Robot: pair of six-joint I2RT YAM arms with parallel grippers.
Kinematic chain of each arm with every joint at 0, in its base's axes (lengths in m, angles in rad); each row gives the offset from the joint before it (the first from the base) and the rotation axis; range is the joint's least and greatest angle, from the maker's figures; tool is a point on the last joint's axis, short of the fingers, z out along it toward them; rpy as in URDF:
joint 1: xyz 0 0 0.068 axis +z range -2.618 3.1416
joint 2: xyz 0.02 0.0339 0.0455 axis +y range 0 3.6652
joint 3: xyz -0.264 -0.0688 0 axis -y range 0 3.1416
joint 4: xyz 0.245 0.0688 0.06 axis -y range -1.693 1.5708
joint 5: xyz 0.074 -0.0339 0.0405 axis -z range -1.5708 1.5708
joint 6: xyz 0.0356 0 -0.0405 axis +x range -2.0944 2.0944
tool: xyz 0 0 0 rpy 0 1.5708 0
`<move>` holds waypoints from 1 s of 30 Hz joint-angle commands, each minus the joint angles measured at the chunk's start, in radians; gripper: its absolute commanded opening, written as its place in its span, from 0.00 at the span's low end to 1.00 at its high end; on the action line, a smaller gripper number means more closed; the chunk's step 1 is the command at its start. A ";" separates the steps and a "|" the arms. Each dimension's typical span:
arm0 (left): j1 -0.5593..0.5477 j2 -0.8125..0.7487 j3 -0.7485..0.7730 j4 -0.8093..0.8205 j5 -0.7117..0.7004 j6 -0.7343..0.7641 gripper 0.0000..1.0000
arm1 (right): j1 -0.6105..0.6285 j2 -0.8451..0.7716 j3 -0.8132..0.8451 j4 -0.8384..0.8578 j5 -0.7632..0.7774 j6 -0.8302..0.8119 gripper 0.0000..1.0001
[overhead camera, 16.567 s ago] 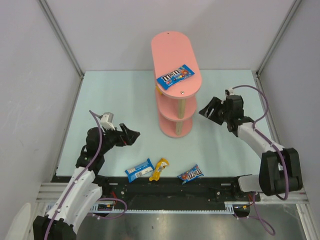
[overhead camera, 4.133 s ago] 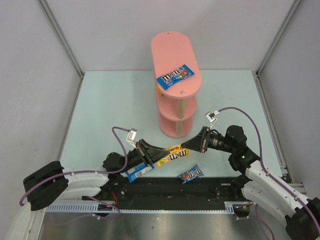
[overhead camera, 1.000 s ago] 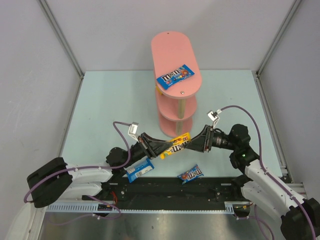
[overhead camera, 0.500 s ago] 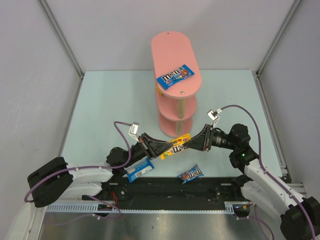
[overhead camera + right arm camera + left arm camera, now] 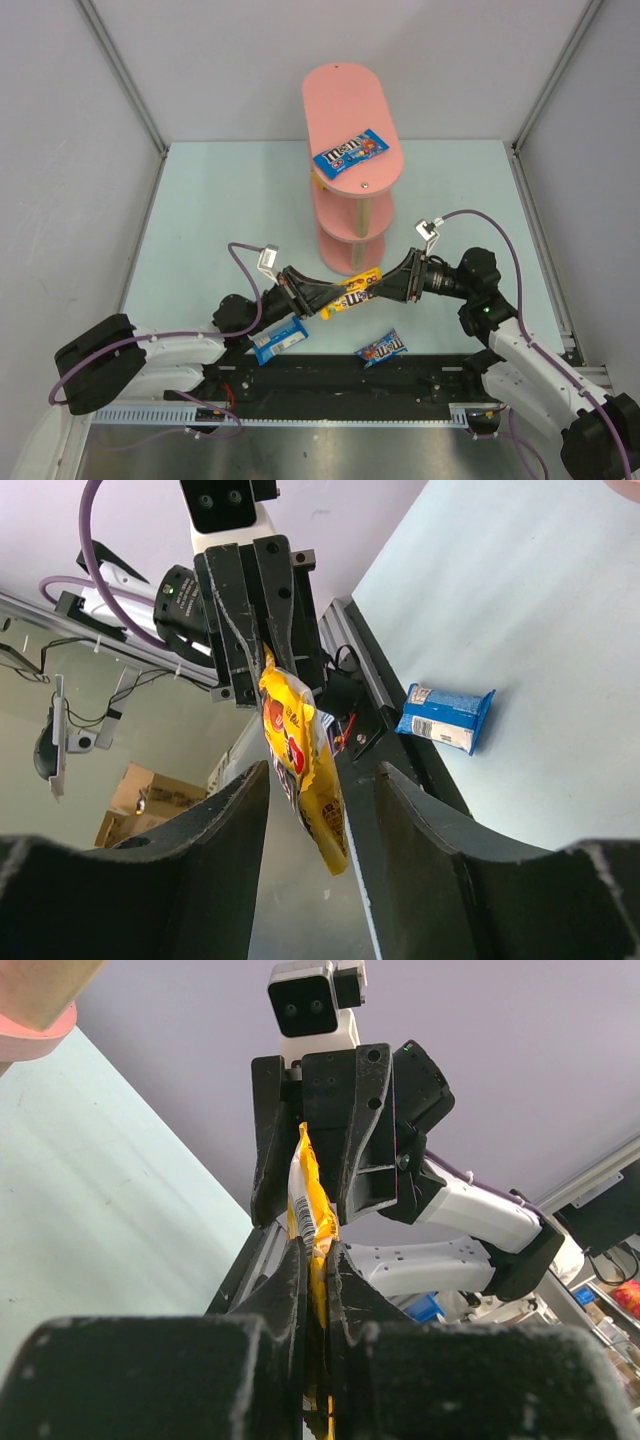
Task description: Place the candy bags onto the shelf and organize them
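Yellow bag (image 5: pixel 357 291) up in the air just in front of the foot of the shelf (image 5: pixel 345 100), slung between the two grippers and clear of the table (image 5: pixel 220 200).

Left gripper (image 5: pixel 315 1260): pinched tight on one end of it, fingers (image 5: pixel 285 1290) pressed against both faces, wrapper standing edge-on between them.

Right gripper (image 5: pixel 320 780): parted around the other end, one finger (image 5: pixel 225 830) on each side, with a gap between pads and wrapper. No hold there.

Shelf pink, upright in the middle of the table, three oval boards on pale wooden posts. Top blue bag (image 5: pixel 350 152) flat and askew on the uppermost board, near its front end.

Left blue bag (image 5: pixel 277 338) flat on the table by the near edge, just beside the left arm. Right blue bag (image 5: pixel 381 348) also flat at the near edge, apart from the other, below the yellow bag.

Tabletop pale mint and matte, with a black rail (image 5: pixel 330 375) along the near edge.

Plain grey-lilac walls on three sides, with aluminium posts (image 5: pixel 120 75) rising at the far corners. Past the enclosure, in the right wrist view, a cardboard box (image 5: pixel 140 815) and loose cables.
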 commanded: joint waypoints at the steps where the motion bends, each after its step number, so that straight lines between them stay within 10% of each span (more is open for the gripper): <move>1: -0.003 0.003 0.014 0.455 0.019 -0.022 0.00 | 0.004 0.000 0.005 0.039 0.011 -0.013 0.51; 30: -0.023 0.031 0.049 0.453 -0.015 0.002 0.00 | 0.006 -0.021 0.005 0.008 0.013 -0.028 0.47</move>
